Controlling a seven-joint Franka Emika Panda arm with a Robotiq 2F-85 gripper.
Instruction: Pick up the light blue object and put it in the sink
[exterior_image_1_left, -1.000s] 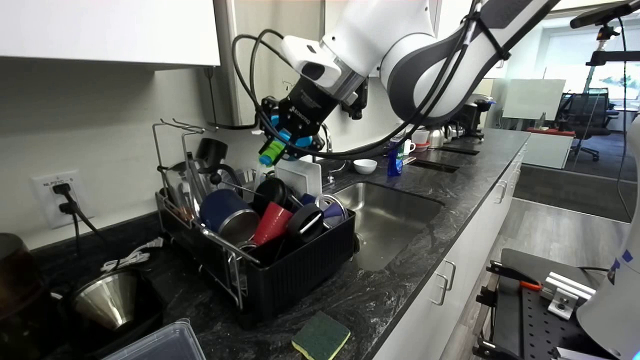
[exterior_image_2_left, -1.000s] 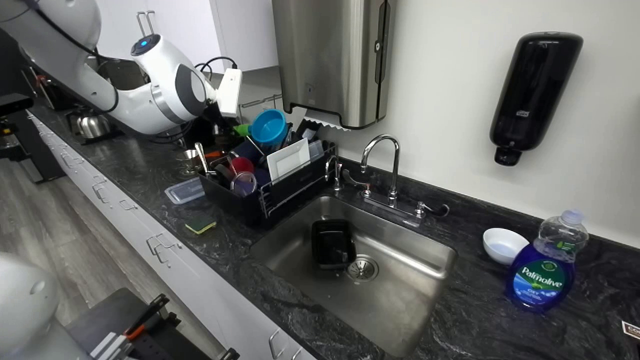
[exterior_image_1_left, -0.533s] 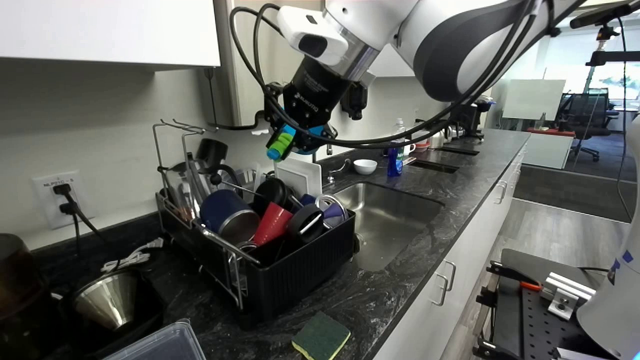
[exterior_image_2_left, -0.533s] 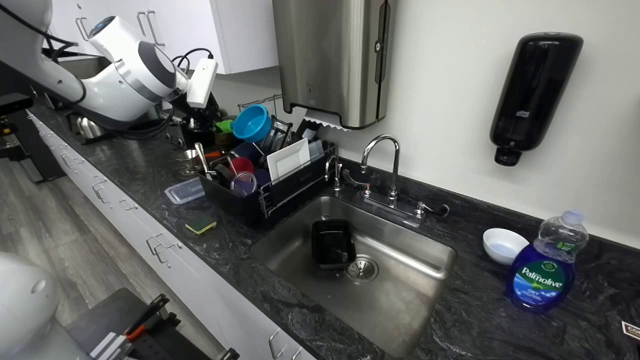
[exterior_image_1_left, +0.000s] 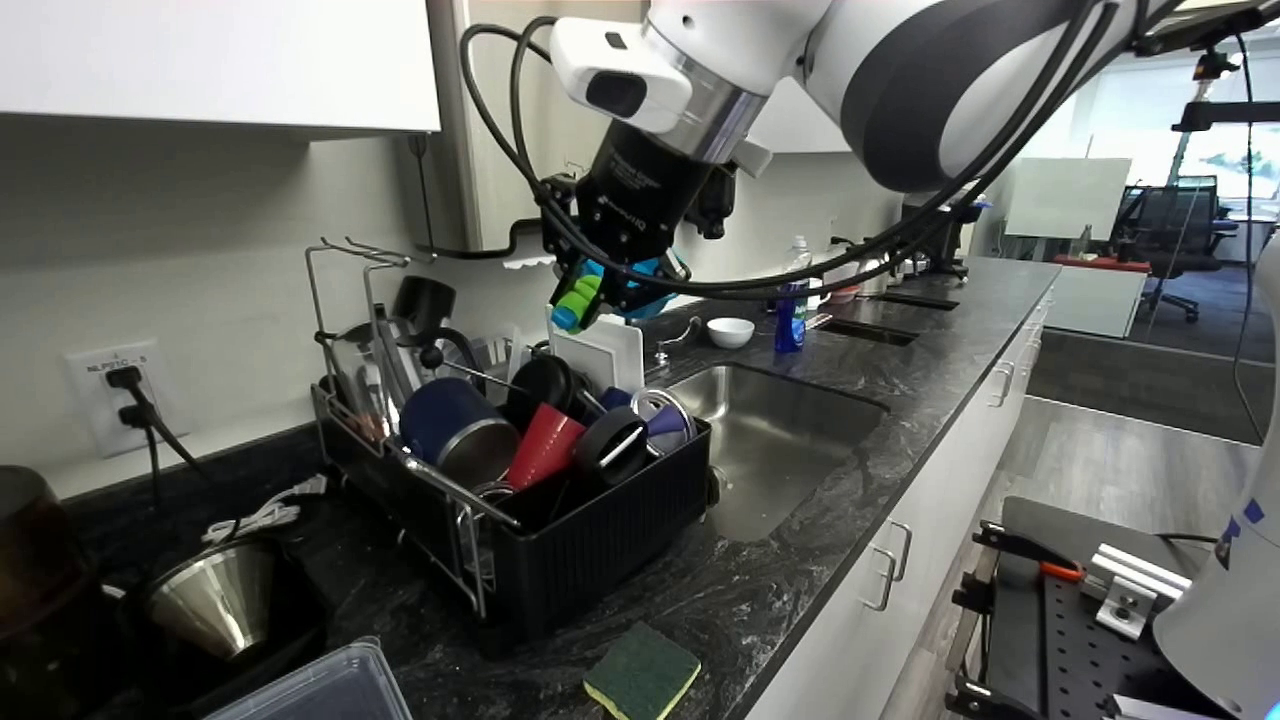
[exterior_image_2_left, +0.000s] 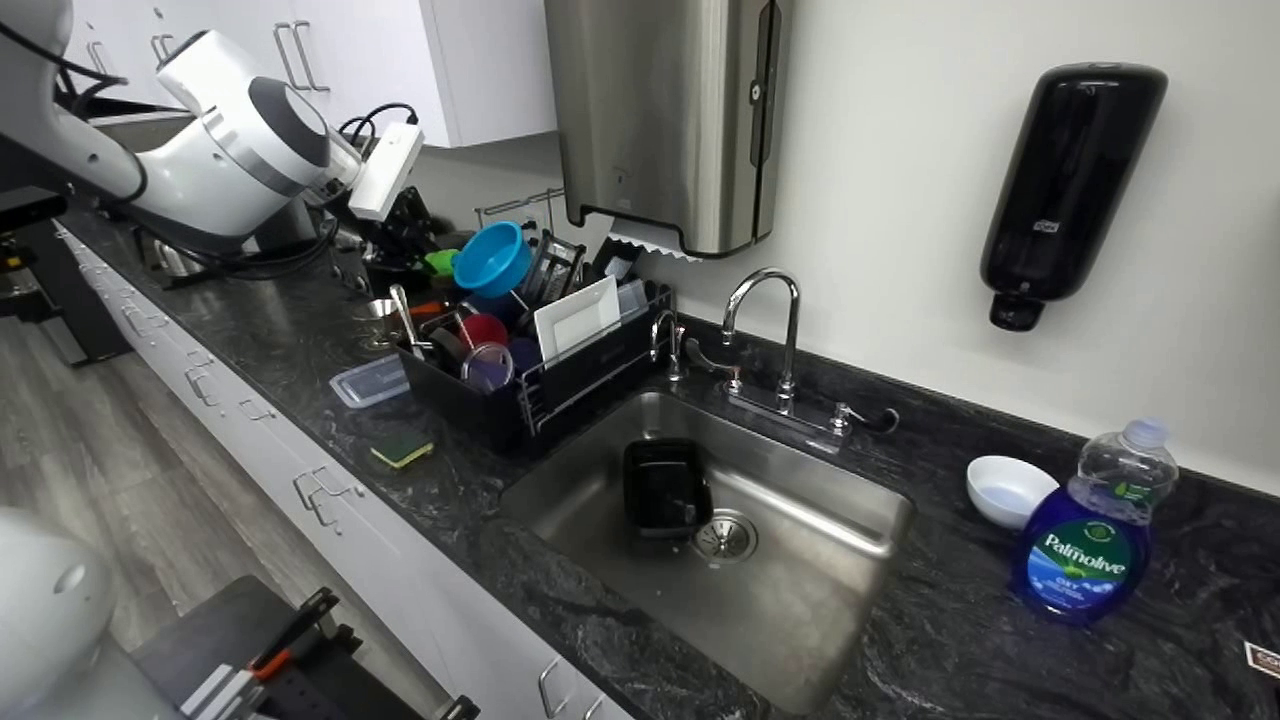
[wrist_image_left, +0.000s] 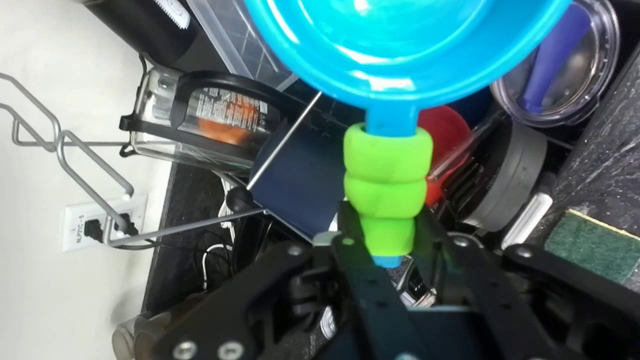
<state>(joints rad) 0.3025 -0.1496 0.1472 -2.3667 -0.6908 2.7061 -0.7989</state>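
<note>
The lift appears done; the carry is in hand. The gripper (wrist_image_left: 385, 217) is closed on the green handle (wrist_image_left: 387, 157) of the light blue scoop (exterior_image_2_left: 493, 258), held above the dish rack (exterior_image_1_left: 610, 540), not yet over the sink (exterior_image_2_left: 750, 620). The next move should be a sideways transfer, clear of the white plate (exterior_image_2_left: 578, 318) and faucet (exterior_image_2_left: 791, 340), then lowering beside the black tub (exterior_image_2_left: 665, 487).
</note>
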